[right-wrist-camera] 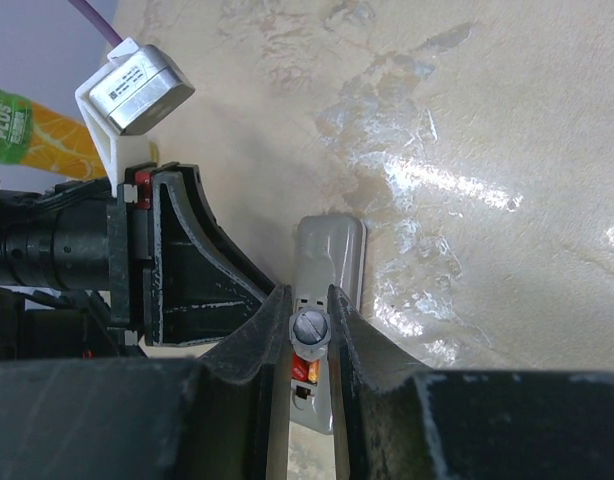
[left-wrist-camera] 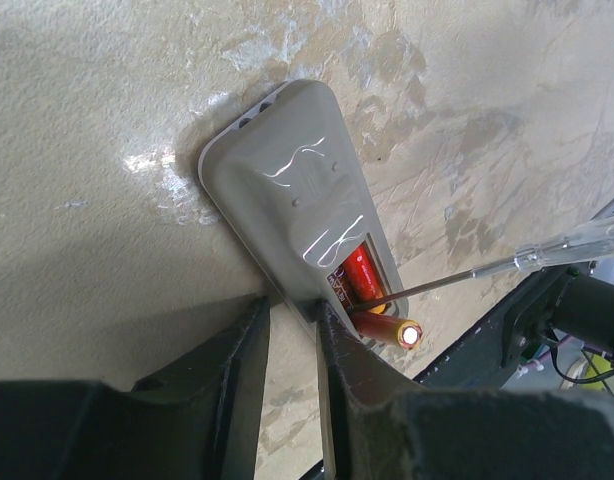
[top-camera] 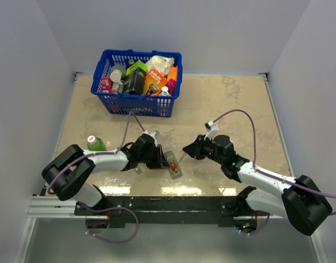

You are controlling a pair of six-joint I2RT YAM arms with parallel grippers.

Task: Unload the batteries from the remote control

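Observation:
The remote control [left-wrist-camera: 277, 190] lies back up on the table, its battery recess open; it also shows in the top view [top-camera: 174, 167]. One red-orange battery [left-wrist-camera: 362, 275] lies in the recess. A second battery [left-wrist-camera: 387, 328] is tipped up at the recess end. My left gripper [left-wrist-camera: 292, 310] is pinched on the remote's near side edge. My right gripper [right-wrist-camera: 309, 300] is shut on the handle of a thin grey tool [right-wrist-camera: 310, 330]. The tool's shaft [left-wrist-camera: 457, 279] reaches the recess, with its tip between the two batteries.
A blue basket [top-camera: 132, 104] full of packets and bottles stands at the back left. A green bottle [top-camera: 94, 143] stands behind my left arm. My left gripper is at the remote near the table's front middle, with my right gripper off to the right.

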